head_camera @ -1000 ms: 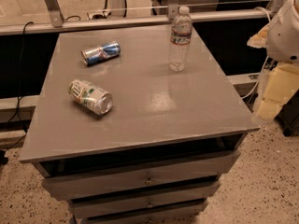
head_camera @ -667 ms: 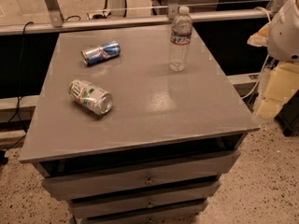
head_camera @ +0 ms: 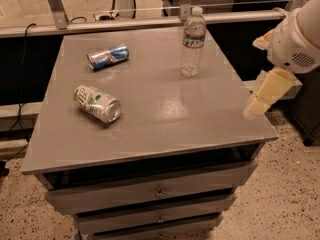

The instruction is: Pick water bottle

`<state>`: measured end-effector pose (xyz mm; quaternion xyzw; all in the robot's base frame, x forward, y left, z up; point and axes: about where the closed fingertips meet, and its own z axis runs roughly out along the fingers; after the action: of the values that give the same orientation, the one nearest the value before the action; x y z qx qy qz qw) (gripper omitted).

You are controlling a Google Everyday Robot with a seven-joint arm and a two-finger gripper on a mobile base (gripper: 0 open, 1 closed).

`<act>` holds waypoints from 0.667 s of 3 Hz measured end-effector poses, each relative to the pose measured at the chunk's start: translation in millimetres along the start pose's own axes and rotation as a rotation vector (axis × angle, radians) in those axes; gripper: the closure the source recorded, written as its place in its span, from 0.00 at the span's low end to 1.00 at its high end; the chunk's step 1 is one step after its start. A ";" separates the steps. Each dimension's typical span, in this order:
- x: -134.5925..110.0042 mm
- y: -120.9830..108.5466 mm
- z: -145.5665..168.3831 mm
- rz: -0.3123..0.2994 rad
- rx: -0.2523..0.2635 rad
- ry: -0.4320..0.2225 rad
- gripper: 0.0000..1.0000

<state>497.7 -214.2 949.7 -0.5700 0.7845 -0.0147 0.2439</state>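
Grey bench (head_camera: 165,111) fills the camera view, and the water bottle (head_camera: 193,41) stands upright near its upper right corner. Two cans lie on their sides at the left, a blue one (head_camera: 107,57) and a green one (head_camera: 97,103). The gripper (head_camera: 261,95) hangs off the bench's right edge, well apart from the bottle; it is fully open. It holds nothing, so reach, grasp and lift all seem left.
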 end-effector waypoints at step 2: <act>-24.4 -77.0 65.8 0.160 0.100 -0.217 0.00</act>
<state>598.0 -202.3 923.9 -0.4910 0.7948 0.0272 0.3557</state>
